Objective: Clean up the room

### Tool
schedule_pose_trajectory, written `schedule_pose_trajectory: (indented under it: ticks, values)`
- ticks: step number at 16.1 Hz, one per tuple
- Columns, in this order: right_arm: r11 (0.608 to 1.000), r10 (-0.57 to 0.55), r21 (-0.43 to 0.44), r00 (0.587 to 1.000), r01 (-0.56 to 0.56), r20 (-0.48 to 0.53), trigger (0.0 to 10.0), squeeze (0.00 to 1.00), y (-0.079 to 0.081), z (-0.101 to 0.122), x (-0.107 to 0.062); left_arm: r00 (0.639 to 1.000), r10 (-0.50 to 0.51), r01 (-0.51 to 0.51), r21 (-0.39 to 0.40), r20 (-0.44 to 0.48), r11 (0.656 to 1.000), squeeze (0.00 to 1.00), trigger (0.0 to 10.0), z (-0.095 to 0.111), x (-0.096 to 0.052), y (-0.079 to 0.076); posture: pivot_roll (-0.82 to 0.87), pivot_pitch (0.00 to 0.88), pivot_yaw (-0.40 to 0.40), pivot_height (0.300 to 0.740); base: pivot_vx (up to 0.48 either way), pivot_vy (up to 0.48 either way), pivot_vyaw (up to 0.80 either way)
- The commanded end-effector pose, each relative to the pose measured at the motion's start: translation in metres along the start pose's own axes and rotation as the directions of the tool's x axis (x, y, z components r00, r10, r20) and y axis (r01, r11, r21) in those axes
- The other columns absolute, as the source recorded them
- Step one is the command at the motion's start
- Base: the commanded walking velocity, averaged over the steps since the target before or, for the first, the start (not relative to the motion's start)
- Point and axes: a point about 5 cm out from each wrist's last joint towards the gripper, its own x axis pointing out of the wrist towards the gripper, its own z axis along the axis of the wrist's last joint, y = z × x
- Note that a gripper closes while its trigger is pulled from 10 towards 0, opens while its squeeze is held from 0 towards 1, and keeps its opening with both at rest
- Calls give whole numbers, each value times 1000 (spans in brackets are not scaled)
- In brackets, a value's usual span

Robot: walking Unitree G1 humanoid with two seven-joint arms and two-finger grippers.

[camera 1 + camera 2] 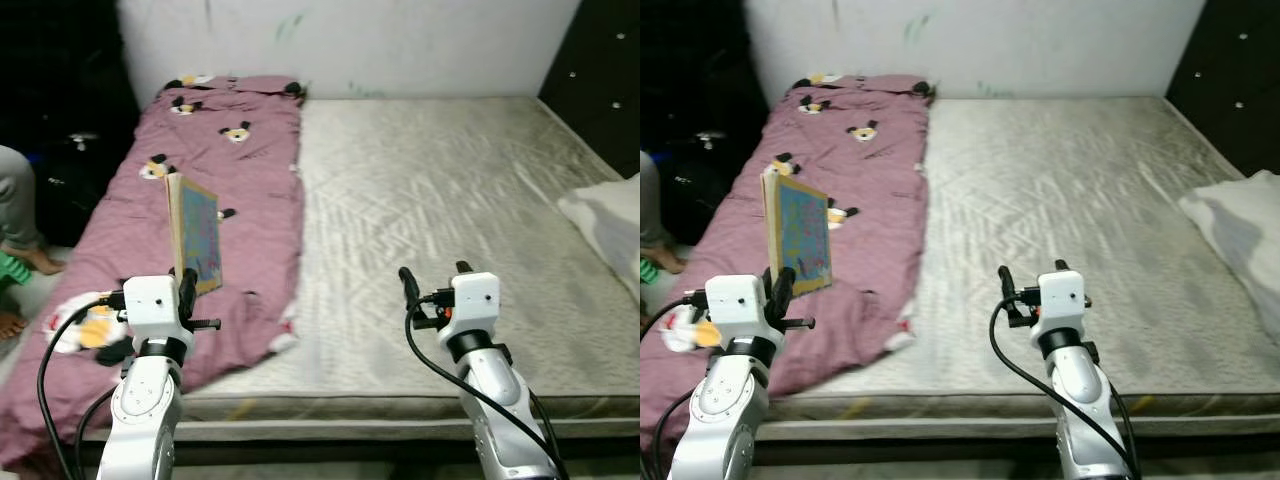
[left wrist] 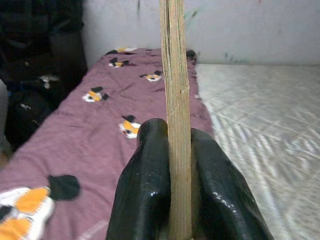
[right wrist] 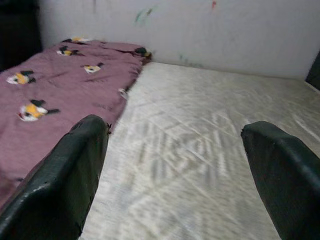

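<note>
Left pincer [image 1: 186, 285] pinching book [image 1: 195, 232] upright by its lower edge; we fear it pivoting, dropping onto bed [image 1: 440, 200]. Right pincer [image 1: 435, 278] spread, idle.

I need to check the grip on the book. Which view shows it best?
The left wrist view: both fingers of the left end effector pinch the book edge-on. The eye views show its blue cover upright over the purple blanket.
</note>
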Motion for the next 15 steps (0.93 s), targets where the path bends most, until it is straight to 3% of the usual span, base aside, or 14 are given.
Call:
schedule_pose_trajectory:
  ticks: [1, 8, 15]
  values:
    - [1000, -15, -10, 1000, 15, 14, 10000, 0, -4, 4, 2, 999, -27, 27, 3, 42, 1000, 0, 10000, 8, 2, -6, 36, 38, 30, 740, 0, -375, 0]
    - [1000, -17, -17, 1000, 17, 17, 10000, 0, -6, 5, 4, 999, -32, 32, 7, 32, 999, 0, 10000, 7, 2, -5, 33, 38, 31, 740, 0, -349, 0]
    - [1000, -21, 6, 1000, 21, 7, 10000, 0, -5, 5, 6, 996, -74, 75, -22, 40, 997, 0, 10000, 7, 1, -7, 31, 41, 32, 740, 37, 0, -59]
